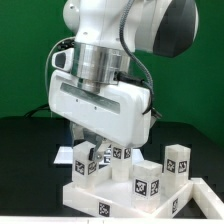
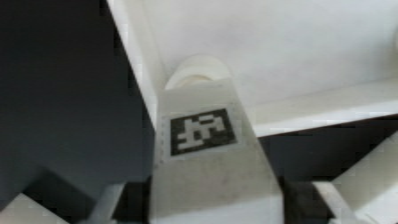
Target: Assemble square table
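My gripper (image 1: 95,140) is shut on a white block leg (image 1: 88,162) and holds it upright over the corner of the square tabletop (image 1: 85,197) at the exterior view's left. In the wrist view the leg (image 2: 205,110) fills the space between my fingers (image 2: 128,200), with one black-and-white tag facing the camera. The tabletop's raised rim (image 2: 267,50) lies beyond the leg's tip. I cannot tell whether the leg touches the tabletop. A second leg (image 1: 146,184) and a third leg (image 1: 177,161) stand at the exterior view's right. Another tagged leg (image 1: 118,154) shows behind my gripper.
The dark table surface (image 1: 25,160) lies at the exterior view's left of the tabletop. The arm's broad white wrist body (image 1: 100,100) hangs over the work area and hides what is behind it. A green backdrop (image 1: 30,50) stands at the rear.
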You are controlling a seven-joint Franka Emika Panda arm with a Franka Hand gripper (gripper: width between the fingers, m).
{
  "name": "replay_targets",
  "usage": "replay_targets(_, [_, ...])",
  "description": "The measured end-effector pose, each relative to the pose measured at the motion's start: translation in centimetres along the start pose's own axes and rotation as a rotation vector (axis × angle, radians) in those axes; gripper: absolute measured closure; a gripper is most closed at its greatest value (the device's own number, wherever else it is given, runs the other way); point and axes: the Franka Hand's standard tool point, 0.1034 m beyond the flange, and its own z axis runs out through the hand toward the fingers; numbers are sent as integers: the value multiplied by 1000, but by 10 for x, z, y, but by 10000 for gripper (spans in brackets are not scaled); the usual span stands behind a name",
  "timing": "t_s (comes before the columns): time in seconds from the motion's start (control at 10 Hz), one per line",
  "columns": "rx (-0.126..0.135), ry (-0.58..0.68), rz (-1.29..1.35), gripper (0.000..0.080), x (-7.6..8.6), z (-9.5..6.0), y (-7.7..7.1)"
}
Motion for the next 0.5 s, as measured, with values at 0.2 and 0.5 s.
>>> replay_targets(0.2, [-13, 9, -57, 489, -1, -2, -3])
replay_targets(0.5, [-18, 10, -68, 489, 1, -2, -2])
